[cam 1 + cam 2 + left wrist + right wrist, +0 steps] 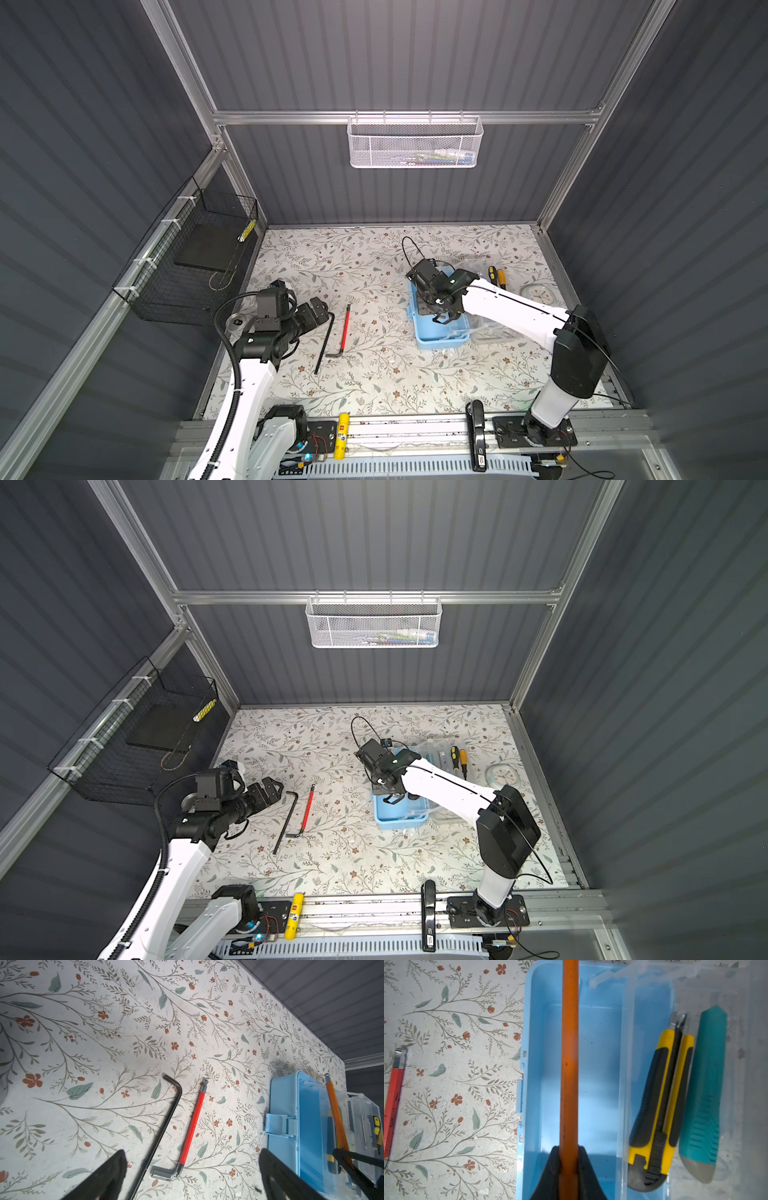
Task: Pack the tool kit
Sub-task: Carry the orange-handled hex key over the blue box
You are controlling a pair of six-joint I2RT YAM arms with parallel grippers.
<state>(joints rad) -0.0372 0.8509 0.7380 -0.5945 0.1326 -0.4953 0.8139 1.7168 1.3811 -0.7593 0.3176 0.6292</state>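
In both top views, the small light-blue plastic box [440,338] sits open on the flowery table [374,386], on the right arm's side. The right gripper [441,319] hangs just over it. The left gripper [320,309] is well apart from the box. It is near a long black bent metal hex key [324,345] and a red-sleeved hex key [345,328], which lie side by side on the table. Two screwdrivers with yellow and black handles [497,276] lie to the right of the box.

In the left wrist view, the left gripper [193,1154] has its fingers spread wide and holds nothing. Both keys lie right in front of it.

In the right wrist view, the right gripper [569,1153] is pinched tight on a long orange rod-shaped tool [569,1053]. The tool points the same way as the box's long side, and the blue part [600,1064] under it is bare. Beside that, in a clear plastic part [741,1022] (lid or tray, I cannot tell), lie a yellow-and-black utility knife [658,1109] and a teal cutter [706,1095].

I think the orange tool only needs to go down and be let go. The left arm is nearer the two keys
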